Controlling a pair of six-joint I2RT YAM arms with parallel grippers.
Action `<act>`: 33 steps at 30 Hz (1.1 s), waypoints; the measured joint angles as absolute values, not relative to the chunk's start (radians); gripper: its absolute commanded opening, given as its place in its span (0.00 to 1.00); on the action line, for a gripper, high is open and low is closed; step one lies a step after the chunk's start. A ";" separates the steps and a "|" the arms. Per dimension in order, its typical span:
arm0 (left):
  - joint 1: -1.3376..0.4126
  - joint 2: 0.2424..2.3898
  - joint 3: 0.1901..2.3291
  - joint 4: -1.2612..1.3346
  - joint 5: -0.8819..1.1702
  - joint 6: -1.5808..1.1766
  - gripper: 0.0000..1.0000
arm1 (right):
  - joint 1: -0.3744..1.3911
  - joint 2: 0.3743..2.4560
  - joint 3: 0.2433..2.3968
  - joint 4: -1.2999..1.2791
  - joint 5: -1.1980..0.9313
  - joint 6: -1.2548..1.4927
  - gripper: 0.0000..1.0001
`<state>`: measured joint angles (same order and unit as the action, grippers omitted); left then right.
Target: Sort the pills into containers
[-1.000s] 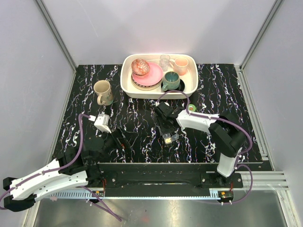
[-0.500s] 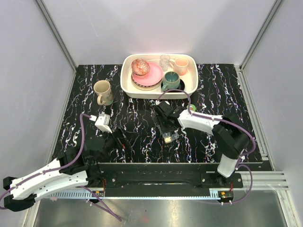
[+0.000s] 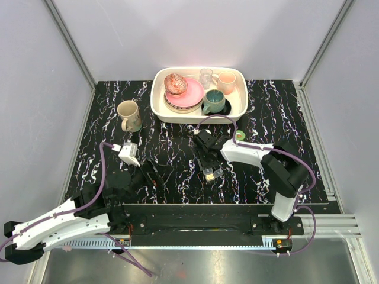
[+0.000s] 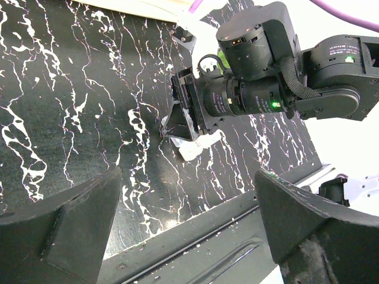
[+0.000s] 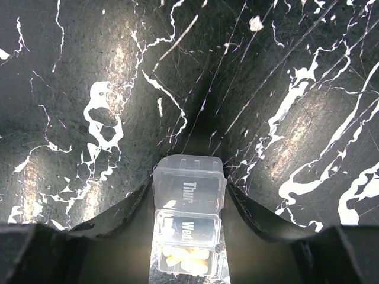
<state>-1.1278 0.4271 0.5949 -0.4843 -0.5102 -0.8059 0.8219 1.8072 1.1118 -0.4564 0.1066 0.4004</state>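
Three small clear compartments are making up the containers (image 5: 188, 204), one short strip with lids that are reading "Thur." and "Wed". The pills (image 5: 185, 258) are sitting as a yellow cluster in the compartment nearest to the right wrist camera; the other two compartments are looking empty of colour. From above, the strip (image 3: 211, 174) is showing near the middle of the black marbled bench (image 3: 284, 112), a little toward its front edge. Whether it is resting on the bench or hanging just over it, I cannot tell.

The jaws of the right arm (image 3: 246, 152) are standing about half closed and are gripping the strip, one dark finger (image 5: 118, 222) pressing on each long side. The left wrist view is showing the same hold from the side.

The left arm (image 3: 59, 225) is reaching high over the front left of the bench, and its jaws are spreading fully wide with nothing between them, well apart from the strip.

Just behind the right arm a small round green thing (image 3: 240, 135) is lying. Further back, a cream tub (image 3: 159, 100) is holding a pink plate (image 3: 190, 94), a teal mug (image 3: 214, 101), a peach cup (image 3: 227, 82) and a clear glass (image 3: 205, 77). A beige mug (image 3: 128, 115) is standing alone left of the tub.
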 measured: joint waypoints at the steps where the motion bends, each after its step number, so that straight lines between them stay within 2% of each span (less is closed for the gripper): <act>1: -1.128 0.427 0.595 -0.484 -0.510 -0.806 0.99 | 0.822 1.807 1.112 -0.456 0.107 0.399 0.00; 4: -1.128 0.427 0.595 -0.485 -0.510 -0.806 0.99 | 0.824 1.807 1.112 -0.456 0.107 0.391 0.05; 5: -1.128 0.426 0.595 -0.484 -0.510 -0.806 0.99 | 0.825 1.807 1.112 -0.455 0.107 0.385 0.11; 9: -1.128 0.409 0.595 -0.485 -0.511 -0.810 0.99 | 0.828 1.807 1.112 -0.453 0.102 0.361 0.21; 12: -1.128 0.393 0.595 -0.487 -0.511 -0.812 0.99 | 0.830 1.807 1.112 -0.449 0.093 0.343 0.23; 17: -1.128 0.385 0.595 -0.502 -0.513 -0.814 0.99 | 0.838 1.807 1.112 -0.442 0.080 0.313 0.19; 18: -1.128 0.385 0.595 -0.506 -0.513 -0.813 0.99 | 0.839 1.807 1.112 -0.442 0.076 0.310 0.22; 20: -1.128 0.385 0.595 -0.511 -0.513 -0.814 0.99 | 0.841 1.807 1.112 -0.440 0.065 0.310 0.36; 23: -1.128 0.379 0.595 -0.521 -0.514 -0.814 0.99 | 0.843 1.807 1.113 -0.439 0.056 0.310 0.48; 29: -1.128 0.367 0.594 -0.530 -0.519 -0.819 0.99 | 0.846 1.806 1.118 -0.440 -0.008 0.310 0.64; 33: -1.128 0.366 0.592 -0.530 -0.523 -0.821 0.99 | 0.849 1.790 1.121 -0.444 -0.035 0.307 0.70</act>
